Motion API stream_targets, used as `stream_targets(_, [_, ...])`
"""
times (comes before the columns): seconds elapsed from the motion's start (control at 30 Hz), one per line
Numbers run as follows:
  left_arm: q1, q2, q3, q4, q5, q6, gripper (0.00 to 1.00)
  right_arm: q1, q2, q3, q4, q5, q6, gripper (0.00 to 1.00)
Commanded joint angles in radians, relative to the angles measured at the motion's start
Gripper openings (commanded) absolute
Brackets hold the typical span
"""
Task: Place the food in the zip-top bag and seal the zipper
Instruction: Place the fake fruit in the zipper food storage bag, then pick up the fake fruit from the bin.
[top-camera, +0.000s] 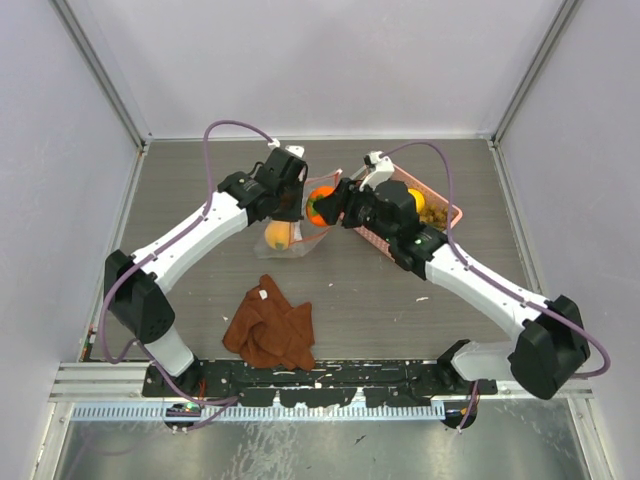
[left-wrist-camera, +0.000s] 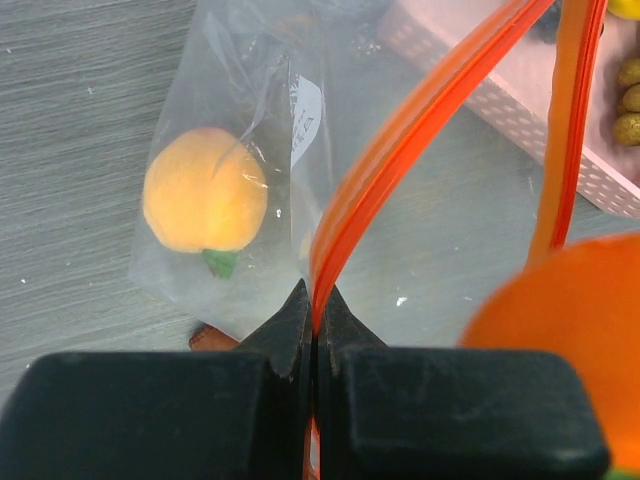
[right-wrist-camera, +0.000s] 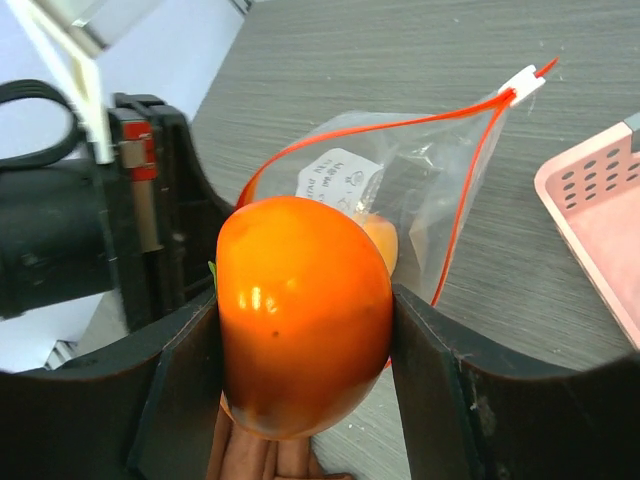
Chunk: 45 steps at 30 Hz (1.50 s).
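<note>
The clear zip-top bag (top-camera: 295, 238) lies on the table with one yellow-orange fruit (top-camera: 278, 235) inside; that fruit also shows in the left wrist view (left-wrist-camera: 205, 190). My left gripper (left-wrist-camera: 316, 305) is shut on the bag's orange-red zipper strip (left-wrist-camera: 400, 140) and holds that edge up. My right gripper (right-wrist-camera: 305, 340) is shut on the orange fruit (right-wrist-camera: 303, 310), which hangs at the bag's open mouth (right-wrist-camera: 400, 150); the orange fruit also shows in the top view (top-camera: 321, 203). Another yellow-orange fruit (top-camera: 416, 198) and brownish-green grapes (top-camera: 434, 213) lie in the pink basket (top-camera: 445, 228).
A rust-brown cloth (top-camera: 270, 325) lies crumpled near the front, left of centre. The pink lattice basket stands right of the bag, under my right arm. Grey walls and metal posts close in the table at the back and sides.
</note>
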Motion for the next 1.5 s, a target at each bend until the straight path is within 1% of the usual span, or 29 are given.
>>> stream_targets(0.0, [0.002,-0.032,0.009,0.036,0.033,-0.019,0.00,0.012,0.056,0.063,0.040,0.100,0.020,0.47])
stream_targets(0.13, [0.001,-0.042,0.009,0.037,0.059,-0.021,0.00,0.011,0.124,0.107,0.010,0.104,0.013,0.51])
stream_targets(0.2, [0.000,-0.051,-0.003,0.049,0.063,-0.019,0.00,0.012,0.145,0.116,0.009,0.096,0.025,0.56])
stream_targets(0.3, [0.001,-0.054,-0.002,0.052,0.072,-0.013,0.00,0.012,0.163,0.124,0.005,0.113,0.027,0.67])
stream_targets(0.37, [0.000,-0.054,0.002,0.046,0.084,-0.012,0.00,0.012,0.168,0.137,-0.012,0.132,0.018,0.70])
stream_targets(0.5, [0.001,-0.074,-0.039,0.086,0.091,-0.013,0.00,0.012,0.173,0.142,-0.021,0.151,0.008,0.77])
stream_targets(0.67, [0.000,-0.079,-0.041,0.076,0.082,-0.011,0.00,0.012,0.170,0.155,-0.033,0.136,-0.007,0.79])
stream_targets(0.77, [0.000,-0.081,-0.044,0.069,0.056,-0.008,0.00,0.010,0.147,0.157,-0.033,0.128,-0.047,0.79])
stream_targets(0.87, [0.001,-0.079,-0.032,0.040,0.013,0.000,0.00,-0.006,0.117,0.169,-0.072,0.125,-0.100,0.80])
stream_targets(1.0, [0.002,-0.083,-0.042,0.032,-0.026,0.005,0.00,-0.060,0.069,0.155,-0.127,0.127,-0.145,0.82])
stream_targets(1.13, [0.004,-0.083,-0.043,0.026,-0.052,0.008,0.00,-0.158,0.054,0.152,-0.190,0.098,-0.166,0.84])
stream_targets(1.27, [0.008,-0.081,-0.040,0.017,-0.062,0.016,0.00,-0.259,0.078,0.175,-0.266,0.085,-0.195,0.86])
stream_targets(1.47, [0.019,-0.086,-0.046,0.007,-0.068,0.043,0.00,-0.370,0.152,0.182,-0.304,0.150,-0.250,0.90])
